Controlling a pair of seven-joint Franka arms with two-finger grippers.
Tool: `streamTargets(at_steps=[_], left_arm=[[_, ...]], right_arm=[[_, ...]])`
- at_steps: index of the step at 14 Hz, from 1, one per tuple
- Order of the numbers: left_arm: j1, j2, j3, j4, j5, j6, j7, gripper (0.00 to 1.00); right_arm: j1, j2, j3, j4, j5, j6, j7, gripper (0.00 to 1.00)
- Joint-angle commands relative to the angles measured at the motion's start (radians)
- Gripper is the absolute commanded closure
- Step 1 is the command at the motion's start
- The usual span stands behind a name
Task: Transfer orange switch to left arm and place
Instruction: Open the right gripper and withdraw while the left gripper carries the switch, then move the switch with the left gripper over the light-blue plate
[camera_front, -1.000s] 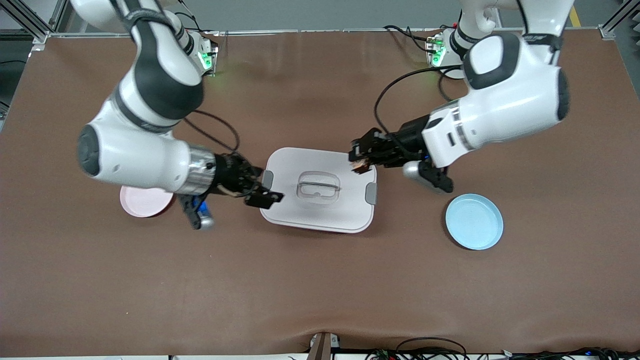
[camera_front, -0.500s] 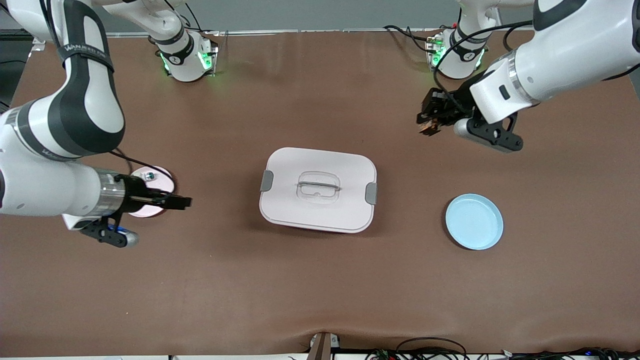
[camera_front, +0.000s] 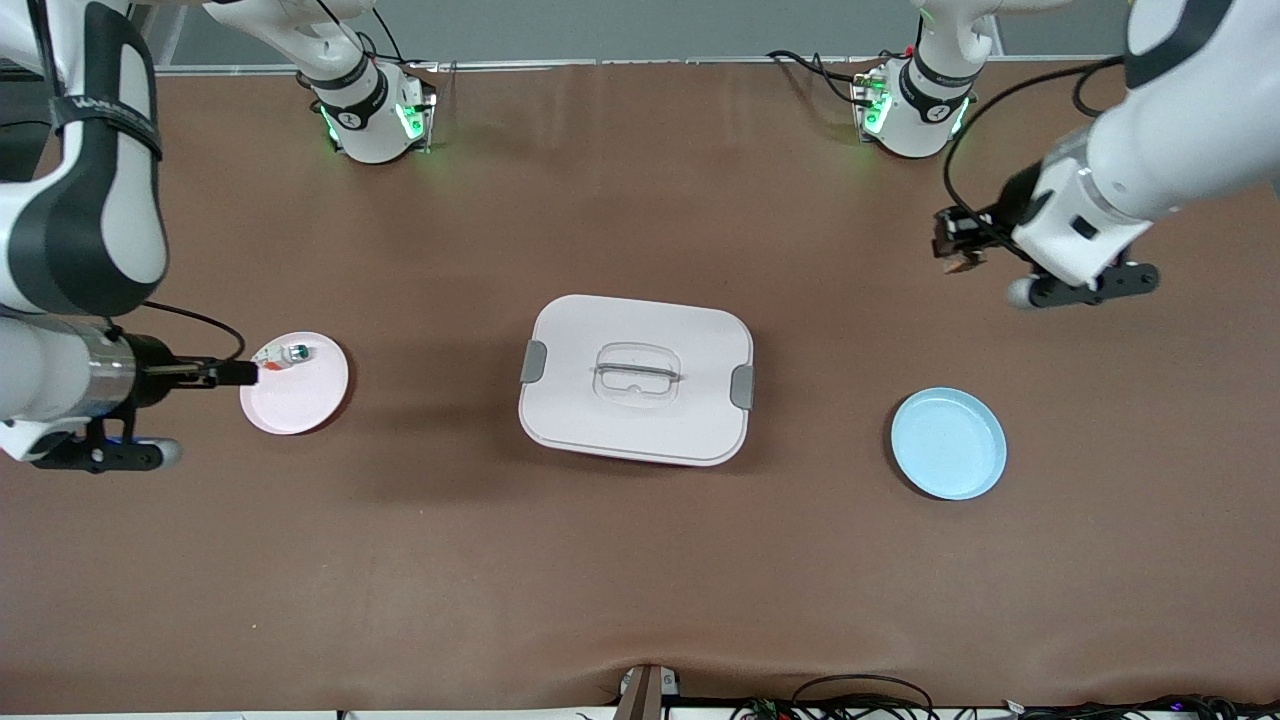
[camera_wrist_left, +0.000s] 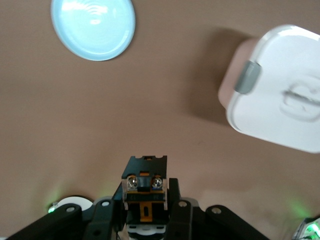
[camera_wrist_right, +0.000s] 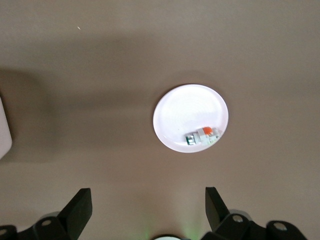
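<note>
The orange switch (camera_front: 963, 262), a small black block with orange-brown parts, sits between the shut fingers of my left gripper (camera_front: 955, 250), up in the air over bare table toward the left arm's end. In the left wrist view the left gripper (camera_wrist_left: 145, 200) is clamped on the switch (camera_wrist_left: 145, 187). The white box (camera_front: 636, 378) stands at the table's middle and also shows in the left wrist view (camera_wrist_left: 280, 95). My right gripper (camera_front: 238, 373) is open and empty beside the pink plate (camera_front: 295, 395); its open fingers (camera_wrist_right: 77, 210) frame bare table in the right wrist view.
A white-and-green component with a red bit (camera_front: 290, 353) lies on the pink plate, and shows in the right wrist view (camera_wrist_right: 202, 136). A blue plate (camera_front: 948, 443) lies toward the left arm's end, nearer to the front camera than the left gripper.
Both arms have drawn away from the box: the left gripper carried the switch toward the left arm's end, and the right gripper pulled back past the pink plate, empty.
</note>
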Motion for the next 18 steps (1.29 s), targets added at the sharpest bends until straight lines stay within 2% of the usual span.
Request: streamTargets(at_steps=[1, 4, 7, 10, 12, 15, 18], left_arm=[[0.100, 0.012, -0.003, 0.021, 0.015, -0.023, -0.092, 1.00], [0.122, 0.047, -0.005, 0.022, 0.116, 0.041, -0.378, 1.00], [0.124, 0.079, -0.005, -0.007, 0.159, 0.135, -0.647, 1.00], [0.125, 0.073, -0.005, -0.135, 0.169, 0.305, -0.814, 1.00], [0.125, 0.074, -0.005, -0.232, 0.222, 0.449, -0.929, 1.00], [0.131, 0.079, -0.003, -0.369, 0.242, 0.636, -0.964, 1.00], [0.162, 0.129, -0.005, -0.418, 0.244, 0.759, -0.968, 1.00]], right_arm=[[-0.049, -0.024, 0.020, -0.001, -0.016, -0.030, -0.043, 0.00], [-0.051, -0.025, 0.019, -0.001, -0.022, -0.030, -0.074, 0.00], [-0.077, -0.027, 0.020, 0.001, -0.015, -0.024, -0.072, 0.00], [-0.080, -0.036, 0.019, 0.004, -0.016, -0.016, -0.063, 0.00], [-0.086, -0.050, 0.019, 0.015, -0.016, -0.017, -0.064, 0.00], [-0.112, -0.090, 0.020, 0.004, 0.002, 0.002, -0.067, 0.00], [-0.092, -0.172, 0.028, -0.031, -0.001, 0.042, -0.070, 0.00]])
